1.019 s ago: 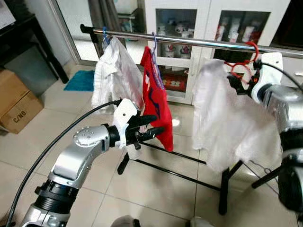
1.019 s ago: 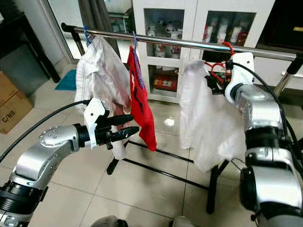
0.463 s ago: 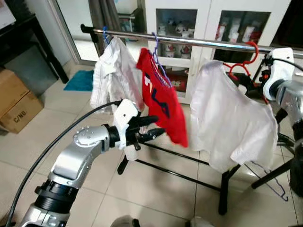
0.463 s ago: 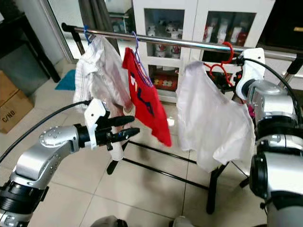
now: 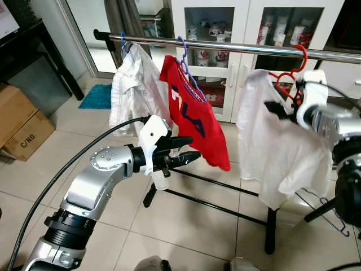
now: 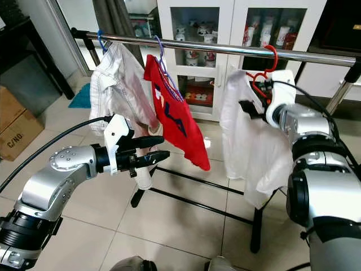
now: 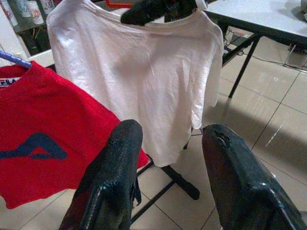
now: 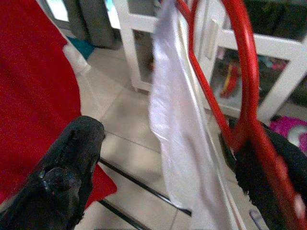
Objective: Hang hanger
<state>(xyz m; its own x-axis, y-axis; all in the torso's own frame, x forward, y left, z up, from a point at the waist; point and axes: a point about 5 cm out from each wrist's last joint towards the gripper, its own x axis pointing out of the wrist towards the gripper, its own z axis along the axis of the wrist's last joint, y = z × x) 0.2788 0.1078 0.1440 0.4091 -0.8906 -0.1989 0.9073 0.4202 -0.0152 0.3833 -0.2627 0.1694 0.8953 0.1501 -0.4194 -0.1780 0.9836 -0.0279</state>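
Red hanger (image 6: 264,72) carrying white shirt (image 6: 248,135) is hooking over rail (image 6: 225,49); right tool (image 6: 251,105), fingers spread, is flanking its neck, steadying. Left tool (image 6: 148,151) is hovering open, empty, near red shirt (image 6: 175,121).

Red shirt (image 5: 194,121) on rail: dark blue logo letters, reading roughly "FILA"; first letters creased, partly hidden in fold. Same logo in left wrist view, too cropped to read.

Cardboard box (image 5: 25,132) on floor at far left: black print "C/NO" on side facing camera.

Cups and jars behind glass doors of white cabinet (image 5: 248,25): printed marks too small and blurred to read.
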